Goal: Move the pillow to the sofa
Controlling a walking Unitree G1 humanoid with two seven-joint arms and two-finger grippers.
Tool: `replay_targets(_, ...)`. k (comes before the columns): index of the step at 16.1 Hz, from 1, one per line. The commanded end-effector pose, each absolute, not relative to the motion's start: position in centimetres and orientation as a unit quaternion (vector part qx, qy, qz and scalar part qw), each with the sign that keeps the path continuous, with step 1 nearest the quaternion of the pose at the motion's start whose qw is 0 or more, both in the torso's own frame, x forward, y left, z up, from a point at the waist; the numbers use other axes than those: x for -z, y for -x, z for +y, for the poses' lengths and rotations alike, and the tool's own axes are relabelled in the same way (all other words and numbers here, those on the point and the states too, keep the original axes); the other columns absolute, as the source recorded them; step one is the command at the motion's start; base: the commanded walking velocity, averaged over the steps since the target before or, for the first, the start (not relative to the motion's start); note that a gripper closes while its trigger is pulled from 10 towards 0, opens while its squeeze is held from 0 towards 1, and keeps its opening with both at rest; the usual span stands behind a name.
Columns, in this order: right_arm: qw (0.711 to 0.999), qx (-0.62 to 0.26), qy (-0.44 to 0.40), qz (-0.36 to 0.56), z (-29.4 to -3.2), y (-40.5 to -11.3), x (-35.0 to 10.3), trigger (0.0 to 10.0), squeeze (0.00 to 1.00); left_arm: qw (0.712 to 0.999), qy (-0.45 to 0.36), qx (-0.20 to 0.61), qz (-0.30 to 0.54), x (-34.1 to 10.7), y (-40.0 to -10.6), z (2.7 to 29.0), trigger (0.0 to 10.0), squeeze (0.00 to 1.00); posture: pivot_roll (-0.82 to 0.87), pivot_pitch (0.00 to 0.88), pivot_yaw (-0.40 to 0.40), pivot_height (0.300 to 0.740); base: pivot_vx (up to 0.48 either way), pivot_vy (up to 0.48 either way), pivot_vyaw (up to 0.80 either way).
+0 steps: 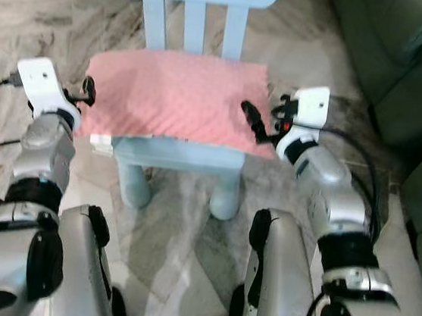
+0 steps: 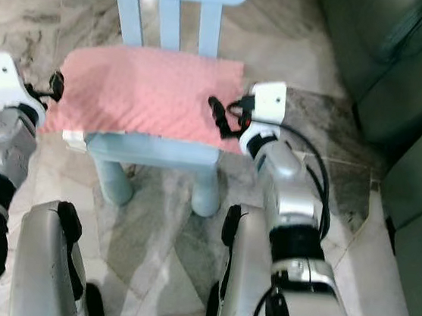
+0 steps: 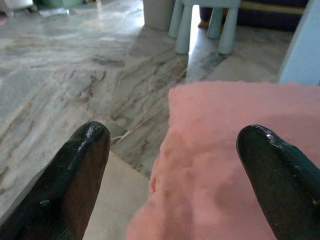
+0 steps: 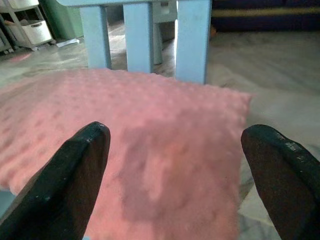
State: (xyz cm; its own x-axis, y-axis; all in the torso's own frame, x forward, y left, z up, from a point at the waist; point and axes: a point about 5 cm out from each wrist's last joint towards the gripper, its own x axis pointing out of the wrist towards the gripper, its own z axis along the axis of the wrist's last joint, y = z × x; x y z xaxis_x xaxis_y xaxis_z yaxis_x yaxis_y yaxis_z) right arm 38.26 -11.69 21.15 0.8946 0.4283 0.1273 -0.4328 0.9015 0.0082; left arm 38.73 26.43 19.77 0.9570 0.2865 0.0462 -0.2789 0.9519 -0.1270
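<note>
1. Right now the pink pillow lies flat across the seat of a small light-blue chair, covering it almost from side to side, its front edge draped a little over the seat's front. Nothing has lifted it yet.

2. The left gripper sits at the pillow's left edge, fingers spread. Its wrist view shows one finger out over the floor and the other over the fabric, so the edge runs between them.

3. The right gripper sits at the right front corner, also spread wide, with one finger hovering above the dimpled cloth and the other out over the floor — straddling the corner rather than pinching it.

4. The step in hand looks like the two-sided grasp. To do it well, each gripper should probably dip until one finger goes under the pillow's edge and the other stays on top, then close on a good fold of the stuffing — not just the skin of the cover.

5. A soft pillow sags, so an even lift from both sides would keep it from sliding out. Lifting straight up first should clear the chair's back slats.

6. The dark green sofa stands to the robot's right, well apart from the chair, so a turn that way follows once the hold is firm.
</note>
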Motion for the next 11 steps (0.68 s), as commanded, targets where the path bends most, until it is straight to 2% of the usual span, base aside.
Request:
replay_targets(1,0.970,-0.233,-0.024,-0.066,-11.4,-38.7,-21.9,10.0,0.00,0.985,0.073,-0.154,-0.036,-20.6,-38.8,27.5,10.0,0.00,-0.08,0.335,-0.022,0.366,0.000,0.000,0.00)
replay_targets(3,0.967,-0.242,0.023,-0.076,-10.8,-39.1,-22.5,10.0,0.00,0.984,0.089,-0.150,-0.032,-20.9,-38.9,27.9,10.0,0.00,-0.08,0.341,-0.025,0.366,0.000,0.000,0.00)
replay_targets(5,0.972,-0.212,0.057,-0.087,-10.7,-39.9,-23.3,10.0,0.00,0.980,0.137,-0.145,-0.015,-20.6,-39.0,28.2,10.0,0.00,-0.09,0.351,-0.027,0.366,0.000,0.000,0.00)
replay_targets(7,0.977,-0.174,0.068,-0.103,-10.8,-40.5,-24.2,10.0,0.00,0.980,0.137,-0.142,-0.001,-20.4,-39.0,28.3,10.0,0.00,-0.09,0.356,-0.025,0.366,0.000,0.000,0.00)
replay_targets(8,0.985,-0.129,0.041,-0.106,-11.5,-41.0,-24.7,10.0,0.00,0.976,0.162,-0.144,-0.005,-20.5,-39.0,28.5,10.0,0.00,-0.09,0.359,-0.022,0.366,0.000,0.000,0.00)
replay_targets(11,0.990,-0.095,0.007,-0.103,-12.3,-41.3,-24.7,10.0,0.00,0.974,0.178,-0.140,-0.022,-21.4,-39.1,28.8,10.0,0.00,-0.08,0.364,-0.020,0.366,0.000,0.000,0.00)
